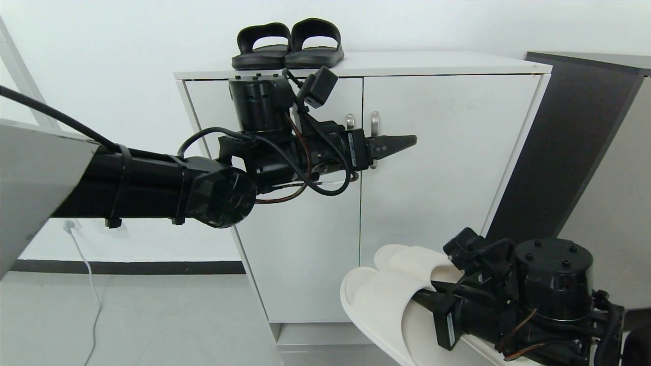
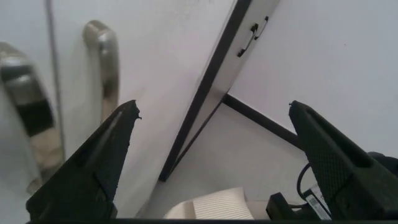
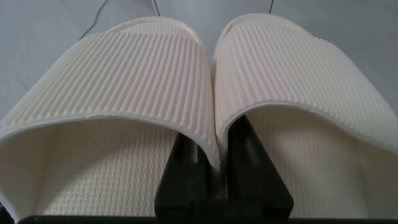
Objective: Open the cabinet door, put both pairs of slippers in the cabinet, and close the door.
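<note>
Since both doors of the cabinet are closed, the step in hand looks to be opening one of them, and the right door's handle is the thing to catch. That handle stands just beside the tip of one finger of the left gripper, outside the gap rather than within it. The jaws are spread wide and hold nothing. To do this well, the gripper would need to shift sideways until the bar sits between the fingers, close firmly, then pull along the door's arc rather than straight back, so the grip does not slip off. Low and to the right, the right gripper is clamped on the white slippers, pinching their adjoining straps together in front of the door's lower part. It should stay out of the door's swing. Black slippers rest on the cabinet top.
</note>
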{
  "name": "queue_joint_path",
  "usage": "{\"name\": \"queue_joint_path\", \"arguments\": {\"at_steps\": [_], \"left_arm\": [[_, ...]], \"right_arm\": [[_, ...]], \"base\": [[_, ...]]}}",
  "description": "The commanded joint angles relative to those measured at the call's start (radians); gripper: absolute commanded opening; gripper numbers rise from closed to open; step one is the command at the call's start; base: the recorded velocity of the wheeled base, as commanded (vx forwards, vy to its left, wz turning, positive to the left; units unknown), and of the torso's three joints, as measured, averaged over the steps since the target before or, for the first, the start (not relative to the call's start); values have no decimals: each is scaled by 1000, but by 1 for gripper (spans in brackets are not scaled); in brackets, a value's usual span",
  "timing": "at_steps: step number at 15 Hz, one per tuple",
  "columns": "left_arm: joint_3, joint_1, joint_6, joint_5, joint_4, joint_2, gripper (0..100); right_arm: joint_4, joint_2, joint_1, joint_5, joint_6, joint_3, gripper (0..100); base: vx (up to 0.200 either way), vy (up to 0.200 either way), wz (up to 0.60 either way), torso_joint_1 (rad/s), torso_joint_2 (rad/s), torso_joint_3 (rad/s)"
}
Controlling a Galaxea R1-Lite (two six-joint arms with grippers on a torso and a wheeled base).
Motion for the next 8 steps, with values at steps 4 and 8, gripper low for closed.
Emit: {"name": "queue_joint_path", "arguments": {"at_steps": [4, 8], "left_arm": [[20, 12, -2, 53, -1, -14, 100], [-43, 35, -2, 70, 21, 26, 100]], "right_arm": [[-6, 14, 1, 0, -5, 1, 0], [-6, 17, 1, 0, -5, 1, 0]], "base": [[0, 0, 0, 0, 0, 0], [0, 0, 0, 0, 0, 0]]}}
